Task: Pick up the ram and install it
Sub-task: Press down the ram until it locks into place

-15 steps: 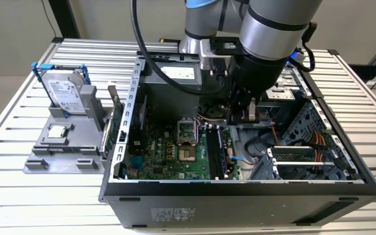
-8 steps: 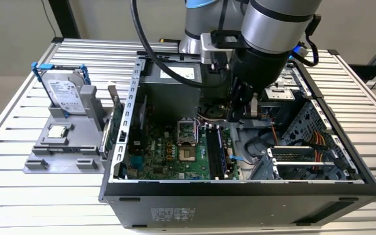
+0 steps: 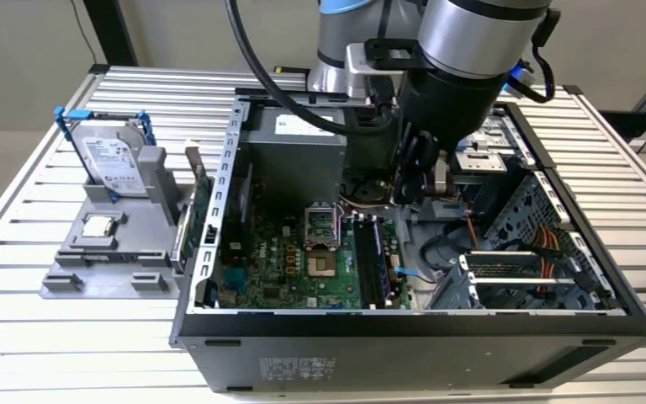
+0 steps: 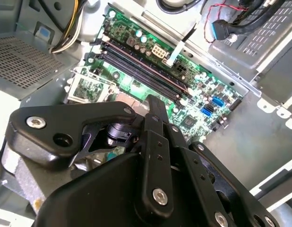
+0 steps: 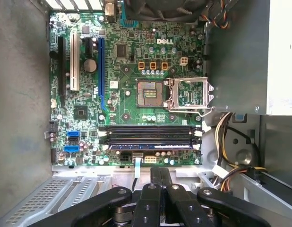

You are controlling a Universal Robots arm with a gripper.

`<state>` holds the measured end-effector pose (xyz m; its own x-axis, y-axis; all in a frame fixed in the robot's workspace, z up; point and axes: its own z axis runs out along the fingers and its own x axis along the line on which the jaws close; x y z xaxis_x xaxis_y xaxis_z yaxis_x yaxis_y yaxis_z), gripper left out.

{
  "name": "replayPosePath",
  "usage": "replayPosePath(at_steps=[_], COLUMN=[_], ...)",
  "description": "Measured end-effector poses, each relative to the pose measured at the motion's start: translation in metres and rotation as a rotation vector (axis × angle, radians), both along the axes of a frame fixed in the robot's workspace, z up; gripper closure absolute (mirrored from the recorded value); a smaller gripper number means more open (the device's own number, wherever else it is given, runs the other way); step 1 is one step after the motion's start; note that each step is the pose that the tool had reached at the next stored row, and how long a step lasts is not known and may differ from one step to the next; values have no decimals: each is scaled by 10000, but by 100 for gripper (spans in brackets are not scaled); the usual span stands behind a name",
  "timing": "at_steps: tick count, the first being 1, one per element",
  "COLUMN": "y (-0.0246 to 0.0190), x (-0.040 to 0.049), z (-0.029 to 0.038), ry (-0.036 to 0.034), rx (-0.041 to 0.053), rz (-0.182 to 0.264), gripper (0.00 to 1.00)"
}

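So, going from the exterior view's left: a grey holder (image 3: 104, 252) sits on the slatted metal surface (image 3: 31, 337) near that edge, with a silver hard drive (image 3: 110, 160) standing upright in it. Next to it the open computer case (image 3: 413, 337) lies on its side, taking up the middle of the surface, with the green motherboard (image 3: 289, 261) flat inside. The ram (image 3: 376, 252) looks seated in one of the long memory slots beside the CPU socket (image 5: 150, 93). In the first wrist view it's the stick (image 5: 150, 146) with the bluish strip, in the slot row nearest the pincer. The arm (image 3: 469, 42) reaches down into the case over the slots. The pincer (image 5: 160, 170) hangs well above the board, fingers pressed together with nothing between them. The second wrist view (image 4: 154, 101) shows the same. Toward the exterior view's right there's the metal drive cage (image 3: 537, 252) with orange cables.
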<state>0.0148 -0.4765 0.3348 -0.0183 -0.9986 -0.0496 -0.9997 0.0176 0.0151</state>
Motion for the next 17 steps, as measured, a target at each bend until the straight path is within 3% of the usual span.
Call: replayPosePath(at_steps=[9, 17], y=[0, 0], x=[0, 0], z=[119, 162], ry=[0, -1], rx=[-1, 2], rz=[0, 0], gripper=[100, 100])
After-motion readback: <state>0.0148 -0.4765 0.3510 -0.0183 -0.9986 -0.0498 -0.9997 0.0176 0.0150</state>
